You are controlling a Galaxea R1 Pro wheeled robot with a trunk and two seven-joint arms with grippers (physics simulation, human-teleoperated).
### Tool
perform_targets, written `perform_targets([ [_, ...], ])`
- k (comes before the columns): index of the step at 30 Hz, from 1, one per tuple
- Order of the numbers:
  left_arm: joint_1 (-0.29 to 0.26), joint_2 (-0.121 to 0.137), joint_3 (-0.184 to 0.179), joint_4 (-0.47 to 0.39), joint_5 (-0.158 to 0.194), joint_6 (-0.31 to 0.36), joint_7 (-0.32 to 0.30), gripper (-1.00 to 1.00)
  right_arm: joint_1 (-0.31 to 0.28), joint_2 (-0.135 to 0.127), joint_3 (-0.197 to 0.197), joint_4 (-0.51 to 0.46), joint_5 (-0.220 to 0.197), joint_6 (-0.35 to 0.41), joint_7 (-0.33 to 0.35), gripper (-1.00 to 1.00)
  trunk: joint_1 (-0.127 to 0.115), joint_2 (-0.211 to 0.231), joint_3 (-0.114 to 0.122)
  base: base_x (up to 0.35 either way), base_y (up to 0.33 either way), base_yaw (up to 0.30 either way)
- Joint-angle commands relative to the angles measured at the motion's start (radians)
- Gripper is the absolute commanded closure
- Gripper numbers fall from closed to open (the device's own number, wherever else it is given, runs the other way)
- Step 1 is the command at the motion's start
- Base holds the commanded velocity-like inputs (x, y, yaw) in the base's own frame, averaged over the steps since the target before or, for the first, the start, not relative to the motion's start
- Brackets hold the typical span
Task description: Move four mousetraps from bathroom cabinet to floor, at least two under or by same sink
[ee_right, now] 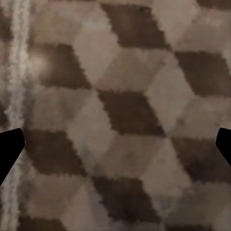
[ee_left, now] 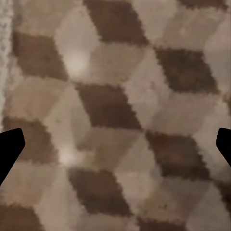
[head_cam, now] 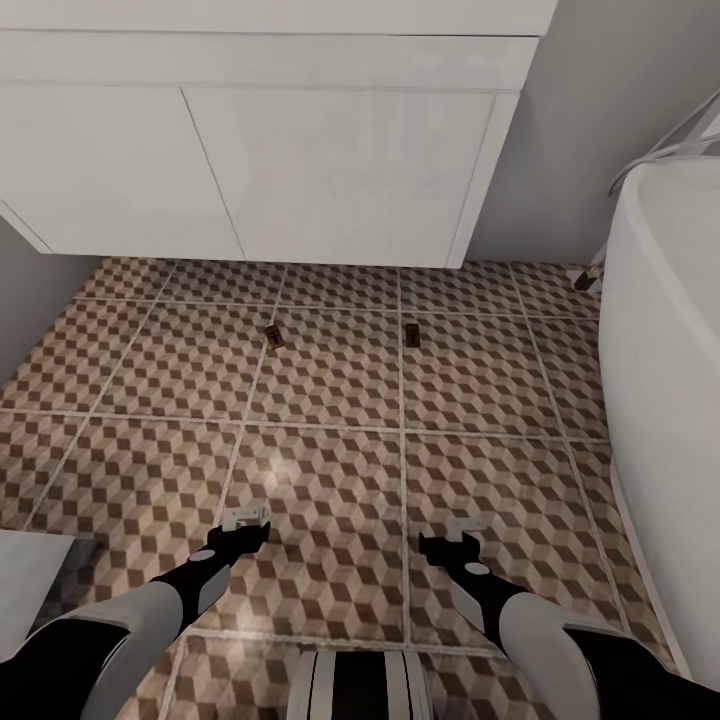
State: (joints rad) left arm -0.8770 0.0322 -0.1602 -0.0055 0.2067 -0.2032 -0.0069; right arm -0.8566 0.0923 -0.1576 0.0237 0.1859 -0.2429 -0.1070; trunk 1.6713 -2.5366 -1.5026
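Two mousetraps lie on the bathroom floor (head_cam: pixel 330 470) in the head view, small brown boards in front of the white wall-hung vanity (head_cam: pixel 340 160) that carries the bathroom sink. One mousetrap (head_cam: pixel 274 337) is left of centre, the other (head_cam: pixel 411 334) right of it. My left gripper (head_cam: pixel 245 518) (ee_left: pixel 115 149) and right gripper (head_cam: pixel 462 528) (ee_right: pixel 115 149) hover low over the patterned tiles, well short of the traps. Both are open with nothing between their fingers. The cabinet is in view.
A white bathtub (head_cam: pixel 670 400) fills the right side, with a grey wall (head_cam: pixel 590 120) behind it. A grey wall (head_cam: pixel 30 290) closes the left side. A pale object (head_cam: pixel 35 580) sits at the lower left edge.
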Motion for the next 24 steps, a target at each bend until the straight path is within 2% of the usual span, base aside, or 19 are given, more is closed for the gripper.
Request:
perform_targets([
  [1, 0.0, 0.0, -0.009, 0.001, 0.01, -0.003, -0.001, -1.0, -0.001, 0.0, -0.008, 0.003, 0.011, -0.005, -0.005, -1.0, 0.0, 0.0, -0.001, 0.0, 0.0, 0.0],
  [24, -0.001, -0.004, -0.009, 0.001, 0.008, -0.001, 0.0, -1.0, -0.001, 0.0, -0.008, 0.002, 0.011, -0.006, -0.005, -1.0, 0.0, 0.0, -0.001, 0.0, 0.0, 0.0],
])
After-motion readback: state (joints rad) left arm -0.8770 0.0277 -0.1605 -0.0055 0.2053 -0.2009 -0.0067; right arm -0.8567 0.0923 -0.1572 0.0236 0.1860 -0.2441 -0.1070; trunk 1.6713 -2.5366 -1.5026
